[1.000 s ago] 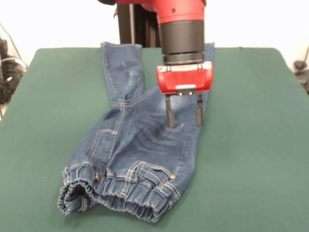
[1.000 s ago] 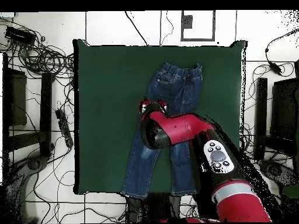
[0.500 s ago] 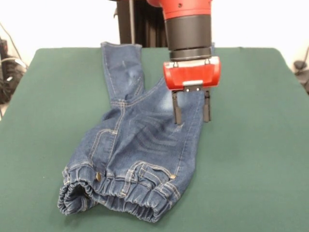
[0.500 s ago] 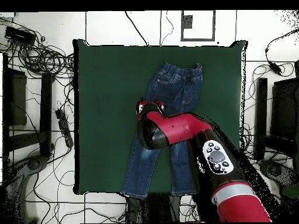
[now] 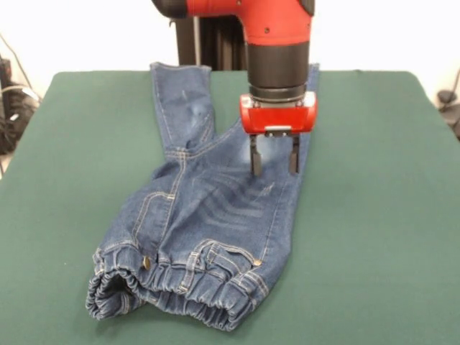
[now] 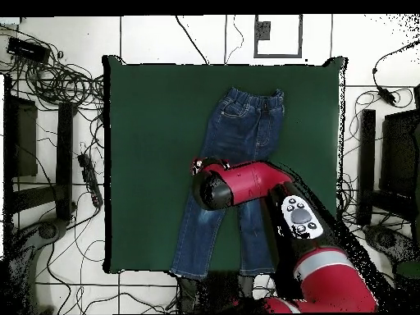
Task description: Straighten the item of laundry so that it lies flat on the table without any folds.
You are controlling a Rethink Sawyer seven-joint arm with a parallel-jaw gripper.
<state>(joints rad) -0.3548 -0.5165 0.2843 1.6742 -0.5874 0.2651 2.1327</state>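
We see the jeans [image 5: 208, 215] lying near the middle of the table [image 5: 374, 215], legs running toward the far edge and the gathered waistband [image 5: 172, 287] nearest the front camera. They are not flat: the waist end is bunched and stands up in a roll, and creases cross the thigh. Our gripper [image 5: 274, 164] hangs over the thigh of one leg, close to that leg's outer seam, fingers spread and holding nothing. We judge it sits there to come down on the cloth beside the seam and draw that side outward, which should ease the creases; the rolled waistband would need its own pull.
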